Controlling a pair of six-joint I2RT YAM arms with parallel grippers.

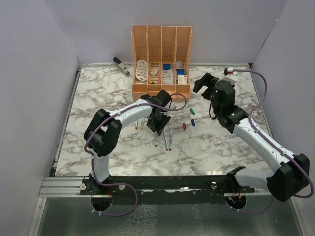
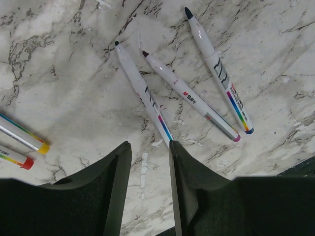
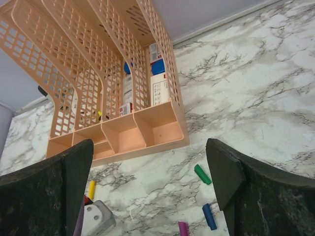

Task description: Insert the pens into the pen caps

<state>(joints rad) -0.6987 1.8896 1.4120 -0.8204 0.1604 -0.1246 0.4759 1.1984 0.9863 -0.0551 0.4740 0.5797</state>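
Note:
Three whitish pens (image 2: 142,93) lie fanned on the marble just ahead of my left gripper (image 2: 147,147). One has a pink end (image 2: 189,98) and one a blue end (image 2: 219,73). Two more pens, yellow-ended (image 2: 24,138) and red-ended (image 2: 15,158), lie at the left. My left gripper is open over bare marble, and the nearest pen's end touches or passes behind its right fingertip. Green (image 3: 202,174), blue (image 3: 208,216), purple (image 3: 183,229) and yellow (image 3: 91,189) pen caps lie below my wide-open, empty right gripper (image 3: 150,145). Seen from above, the left gripper (image 1: 158,128) hovers beside the pens (image 1: 163,137), and the right gripper (image 1: 203,82) is raised.
An orange organiser (image 1: 161,59) with boxes in its slots stands at the back centre, close to my right gripper. A grey stapler (image 1: 120,65) lies at the back left. Walls enclose the marble table (image 1: 98,98) on three sides.

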